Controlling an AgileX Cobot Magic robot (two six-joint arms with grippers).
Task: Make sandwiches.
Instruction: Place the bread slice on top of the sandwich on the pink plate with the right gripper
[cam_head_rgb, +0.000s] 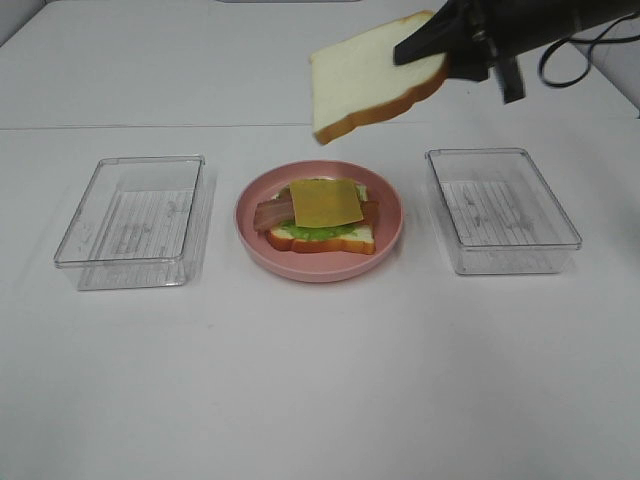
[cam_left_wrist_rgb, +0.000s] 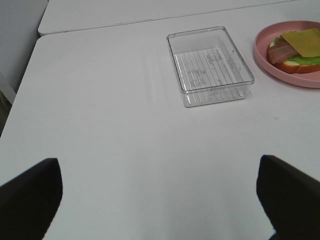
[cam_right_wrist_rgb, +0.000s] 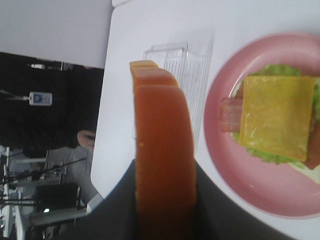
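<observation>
exterior high | right hand (cam_head_rgb: 450, 52) grips bread slice (cam_head_rgb: 372, 78) | above plate (cam_head_rgb: 385, 255)

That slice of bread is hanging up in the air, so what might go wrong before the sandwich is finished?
1. The right pincer grips the top bread slice only at one edge, so it might tilt or slip out.
2. The cheese square lies loose on the stack; a crooked landing might push it off toward the pink plate.
</observation>
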